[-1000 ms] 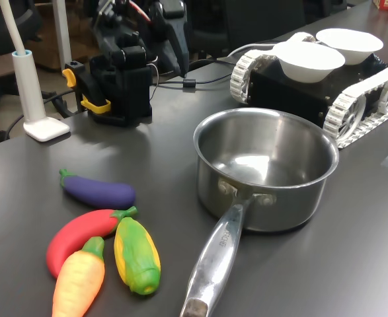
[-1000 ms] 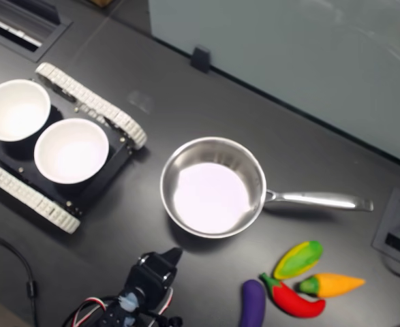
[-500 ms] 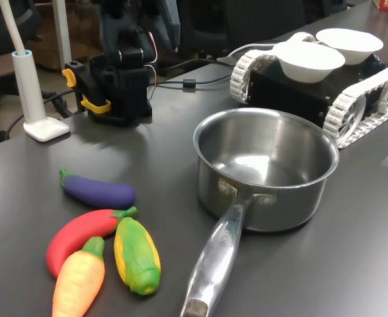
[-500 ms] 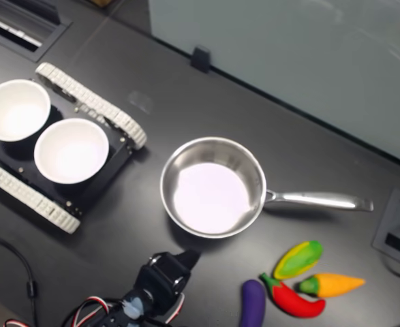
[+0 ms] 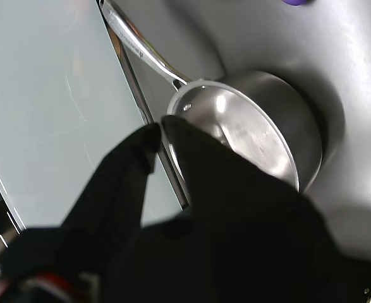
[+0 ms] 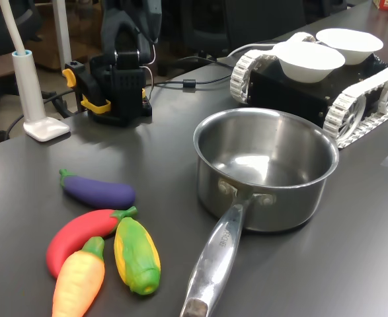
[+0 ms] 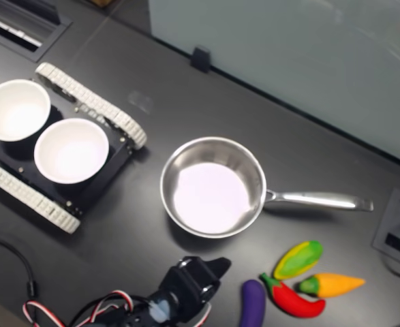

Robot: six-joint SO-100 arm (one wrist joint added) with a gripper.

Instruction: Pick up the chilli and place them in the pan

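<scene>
Nearest to us in the first exterior view lie four toy vegetables in a cluster on the dark table: the carrot and the corn cob in front, the chilli just behind them, and the eggplant beyond it. The chilli's green stem cap points toward the corn and seems to touch it, while its fat red end lies free at the first exterior view's left. We judge it light, rigid or slightly yielding, and smooth enough to slip, so we would take hold across the middle of its curved body, though the carrot's green top lies against one side. Farther back stands the pan, empty, its long handle reaching toward the camera. Behind it sit two white bowls on a tracked vehicle. In the wrist view our gripper shows its two dark fingers meeting at the tips with nothing between them, so we read it as closed and empty, raised over the table near the pan and well apart from the chilli.
</scene>
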